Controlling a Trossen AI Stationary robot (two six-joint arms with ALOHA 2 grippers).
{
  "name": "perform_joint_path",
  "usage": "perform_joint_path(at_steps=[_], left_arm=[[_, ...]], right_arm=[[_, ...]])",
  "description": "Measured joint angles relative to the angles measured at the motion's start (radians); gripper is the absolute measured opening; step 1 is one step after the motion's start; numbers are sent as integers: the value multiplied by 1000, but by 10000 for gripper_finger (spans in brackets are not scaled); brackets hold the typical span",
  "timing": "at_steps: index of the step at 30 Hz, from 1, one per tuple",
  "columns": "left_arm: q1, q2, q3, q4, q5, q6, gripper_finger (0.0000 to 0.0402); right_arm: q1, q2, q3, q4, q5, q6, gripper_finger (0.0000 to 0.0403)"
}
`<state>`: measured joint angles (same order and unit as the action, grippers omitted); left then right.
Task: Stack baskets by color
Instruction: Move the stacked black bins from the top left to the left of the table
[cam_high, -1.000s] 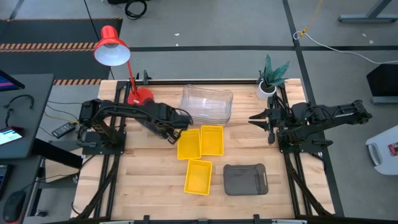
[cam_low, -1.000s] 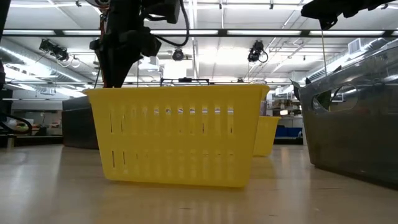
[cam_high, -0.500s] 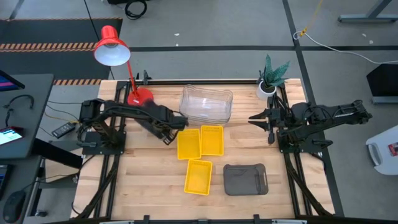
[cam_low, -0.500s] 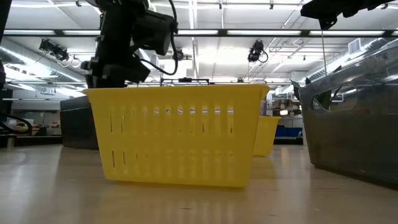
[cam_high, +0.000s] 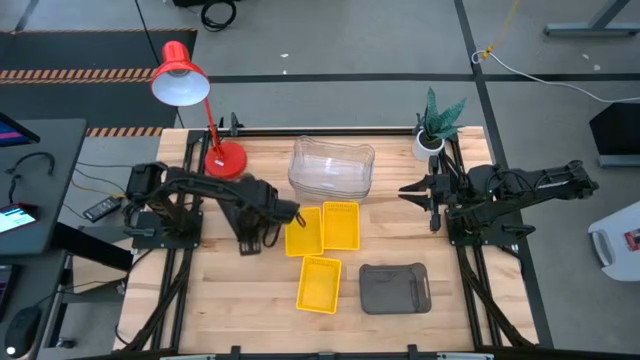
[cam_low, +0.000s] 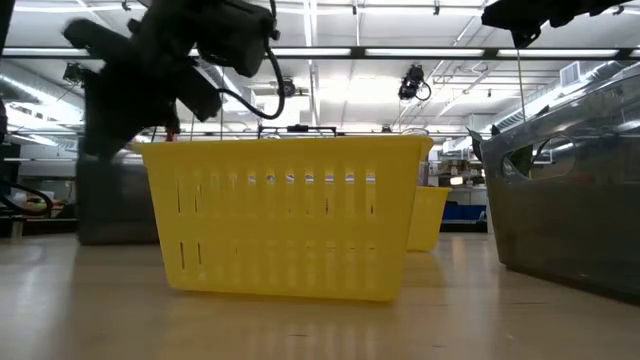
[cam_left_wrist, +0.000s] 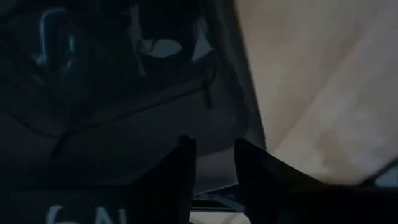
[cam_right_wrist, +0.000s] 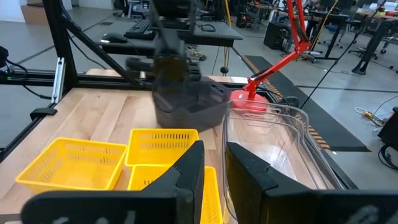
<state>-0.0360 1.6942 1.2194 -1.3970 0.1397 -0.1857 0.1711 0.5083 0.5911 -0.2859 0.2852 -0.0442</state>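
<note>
On the bench (cam_high: 240, 300), a stack of clear baskets (cam_high: 332, 168) sits at the back near the middle. Just in front of it two small baskets (cam_high: 322, 227) lie side by side, touching, with a third (cam_high: 319, 283) nearer the front edge. To the right of that one rests another basket (cam_high: 395, 288). The lamp (cam_high: 226, 158) stands at the back left, the potted plant (cam_high: 434, 128) at the back right. The left hand (cam_high: 252, 243) is just left of the paired baskets; the right hand (cam_high: 412, 190) waits at the bench's right side.

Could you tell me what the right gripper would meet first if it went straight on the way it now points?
Probably the clear baskets: the right gripper points across the table at them, though it may pass above their rim.
</note>
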Motion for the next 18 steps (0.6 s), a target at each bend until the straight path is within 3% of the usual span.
perform_joint_path(at_steps=[7, 18], left_arm=[[-134, 0, 0, -4, 50, 33, 116], [-277, -7, 0, -81, 64, -151, 116]], right_arm=[[0, 0, 0, -2, 0, -1, 71], [0, 0, 0, -9, 0, -9, 71]])
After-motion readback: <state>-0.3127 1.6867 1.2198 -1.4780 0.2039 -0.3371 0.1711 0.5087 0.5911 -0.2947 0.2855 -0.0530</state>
